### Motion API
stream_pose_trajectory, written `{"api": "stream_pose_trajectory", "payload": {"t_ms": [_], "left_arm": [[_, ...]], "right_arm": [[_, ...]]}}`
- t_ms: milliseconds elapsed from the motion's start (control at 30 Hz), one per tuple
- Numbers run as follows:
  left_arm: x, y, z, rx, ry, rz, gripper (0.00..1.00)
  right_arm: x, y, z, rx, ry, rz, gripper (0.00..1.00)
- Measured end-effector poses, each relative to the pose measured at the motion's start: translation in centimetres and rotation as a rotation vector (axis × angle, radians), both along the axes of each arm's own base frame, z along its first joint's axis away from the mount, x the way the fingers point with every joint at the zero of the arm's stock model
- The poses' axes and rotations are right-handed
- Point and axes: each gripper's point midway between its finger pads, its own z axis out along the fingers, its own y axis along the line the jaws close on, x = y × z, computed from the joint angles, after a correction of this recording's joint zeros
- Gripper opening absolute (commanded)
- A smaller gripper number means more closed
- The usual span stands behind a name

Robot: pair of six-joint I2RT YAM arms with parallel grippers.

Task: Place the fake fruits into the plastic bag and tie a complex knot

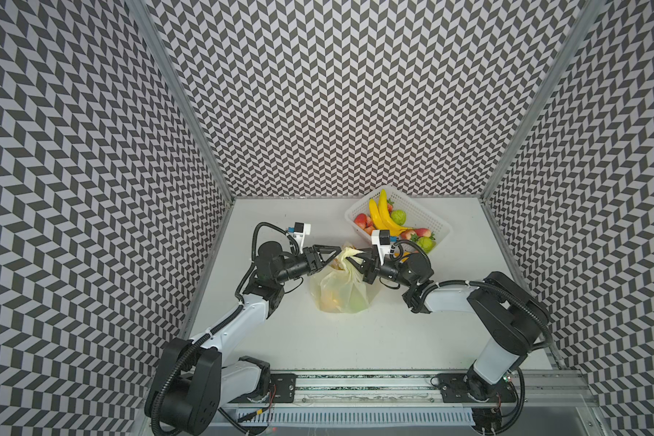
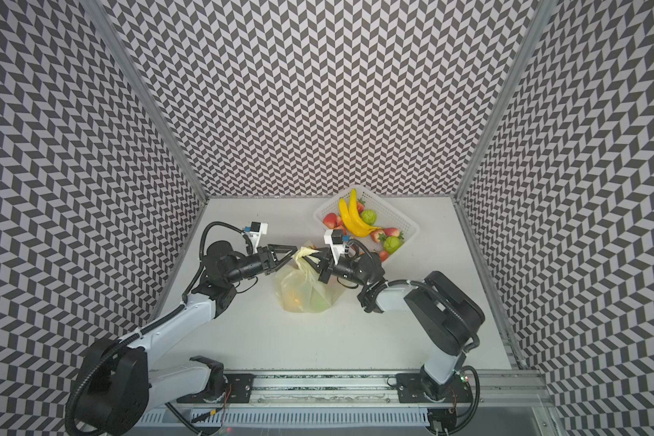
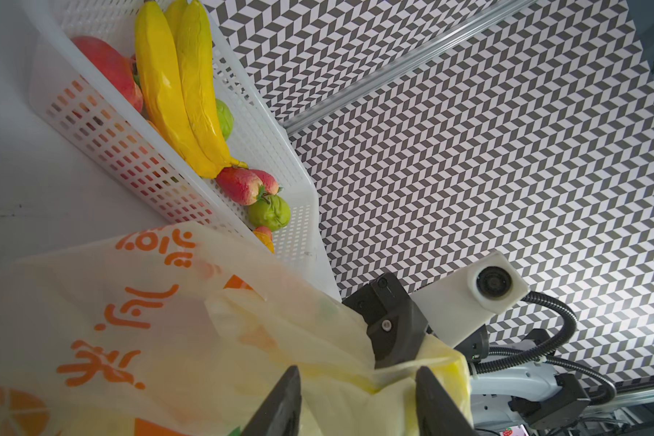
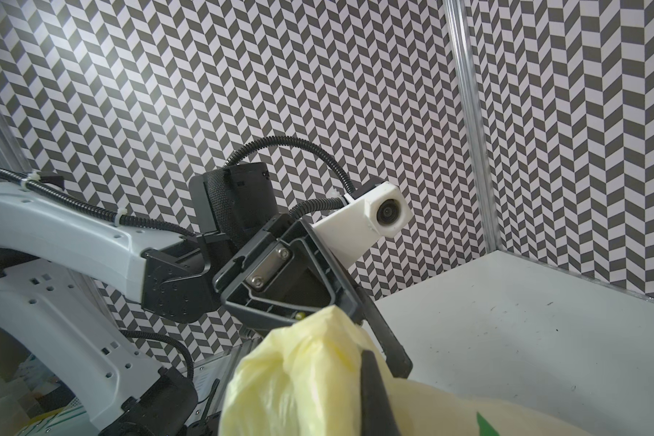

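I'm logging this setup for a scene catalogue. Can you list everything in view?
bag: one, pale yellow with orange print, middle of table
fruit in bag: count unclear, orange and green shapes showing through
basket: one, white, back right of table
bananas: one bunch, yellow, in basket
red fruits: several, in basket
green fruits: two showing, in basket
table: one, white
walls: black-and-white chevron, three sides
left gripper: black, jaws apart around bag's top
right gripper: black, shut on bag's top
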Motion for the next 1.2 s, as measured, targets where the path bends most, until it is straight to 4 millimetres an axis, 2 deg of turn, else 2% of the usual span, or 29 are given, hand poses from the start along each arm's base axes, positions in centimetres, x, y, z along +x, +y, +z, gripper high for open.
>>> {"api": "stream_pose_trajectory", "payload": {"t_ms": [300,533,700,933,1200], "left_arm": [[0.2,-0.4,-0.3,-0.003,0.011,0.002,0.21],[0.3,-0.5,-0.1,-0.004,-0.002,0.003,0.00],[0.1,-0.8,-0.1,-0.006,0.000,-0.002,0.00],[0.0,-1.1,0.0,-0.006,-0.004,0.000,0.00],[-0.1,-1.3,-0.1,0.001,-0.007,-0.008,0.00]], "right_arm": [[0.1,0.0,-0.2,-0.008,0.008,-0.001,0.00],[0.2,0.0,-0.7,-0.026,0.012,-0.011,0.00],[0.2,-0.2,-0.6,-0.044,0.006,-0.020,0.00],[0.8,-1.1,-0.2,-0.069,0.012,-0.046,0.31],[0.7,-4.5,0.6,-0.099,0.006,-0.079,0.72]]}}
